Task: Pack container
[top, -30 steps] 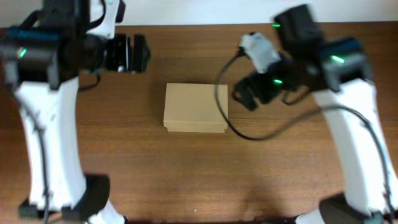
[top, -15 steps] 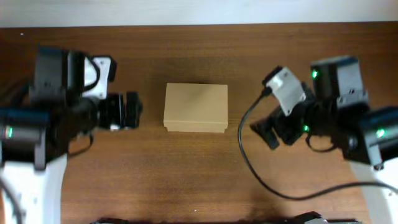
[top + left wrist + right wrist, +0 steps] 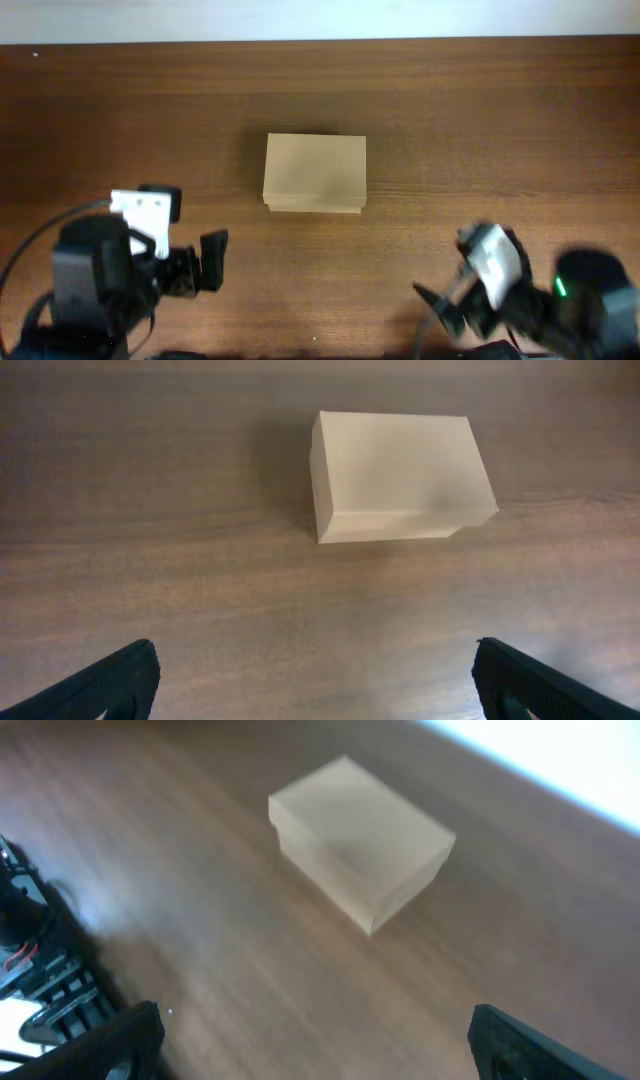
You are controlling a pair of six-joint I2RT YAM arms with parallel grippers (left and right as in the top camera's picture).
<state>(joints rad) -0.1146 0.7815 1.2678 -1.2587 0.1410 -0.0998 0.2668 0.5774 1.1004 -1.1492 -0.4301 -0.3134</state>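
Overhead: the container (image 3: 315, 172), a tan cardboard box, sits flat at the middle of the brown wooden counter (image 3: 500, 120), lid flap down, long side running left to right. The left gripper (image 3: 213, 262) is high at the near-left and the right gripper (image 3: 437, 305) high at the near-right, both well apart from the container and touching nothing. The right arm is blurred here, with a green light (image 3: 563, 288) on its body. Only this view shows both arms at once, and it is too soft to read the jaws. Left wrist: the container (image 3: 400, 475) lies ahead in the upper middle of the frame; the lid's front edge shows as a thin overhang with a small step at the right corner, which overhead also shows. The two black fingertips (image 3: 120, 680) sit in the bottom corners, spread wide, so the left gripper is released with only bare counter between. Right wrist: the container (image 3: 360, 840) is seen corner-on, top and two side walls visible, lid closed. The fingertips (image 3: 530, 1040) are again in the bottom corners, so the right gripper is released too, grasping nothing. Black hardware with a red wire (image 3: 30, 970) shows at the left edge; cannot tell what it is. Contents of the container: hidden in every view.
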